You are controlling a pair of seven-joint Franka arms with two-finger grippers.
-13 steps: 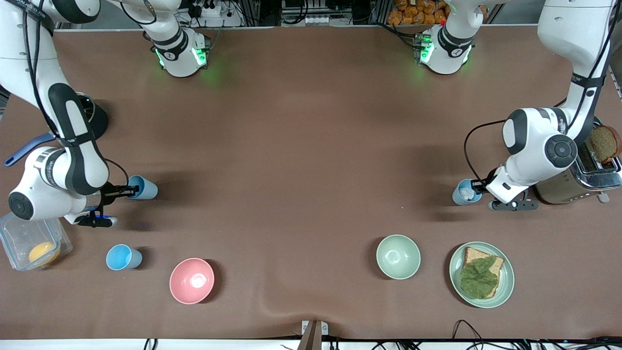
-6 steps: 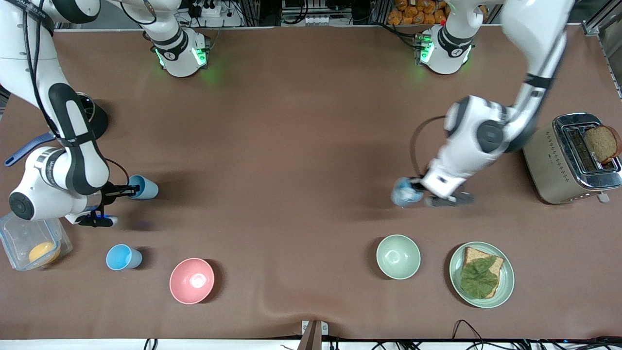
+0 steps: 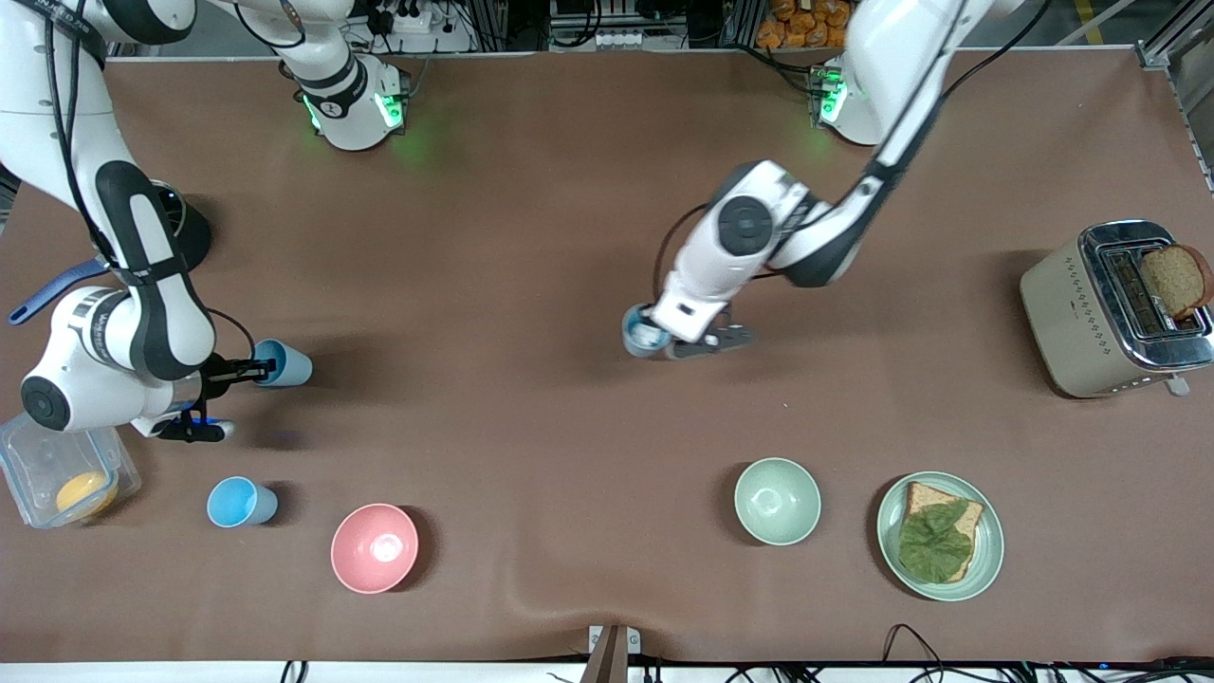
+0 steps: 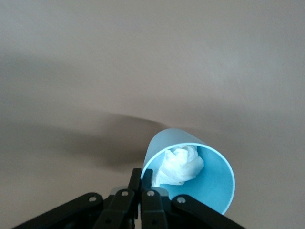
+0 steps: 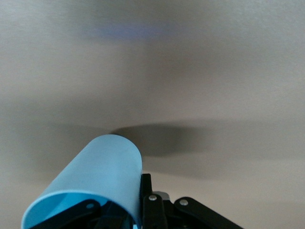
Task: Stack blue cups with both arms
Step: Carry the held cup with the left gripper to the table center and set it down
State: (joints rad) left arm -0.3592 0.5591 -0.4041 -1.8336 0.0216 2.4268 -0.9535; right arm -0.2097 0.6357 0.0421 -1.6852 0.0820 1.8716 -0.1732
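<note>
My right gripper (image 3: 248, 371) stayed clamped on its blue cup (image 3: 281, 362), over the table's right-arm end. My left gripper (image 3: 654, 339), pinching the rim of the paper-stuffed blue cup (image 3: 641, 335), had carried it from beside the toaster (image 3: 1115, 308) to above mid-table.

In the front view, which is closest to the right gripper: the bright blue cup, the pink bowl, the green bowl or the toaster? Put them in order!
From the right gripper, holding a blue cup:
1. Bright blue cup, nearer the camera.
2. Pink bowl, beside that cup.
3. Green bowl, toward the left arm's end.
4. Toaster, at the left arm's end.
</note>
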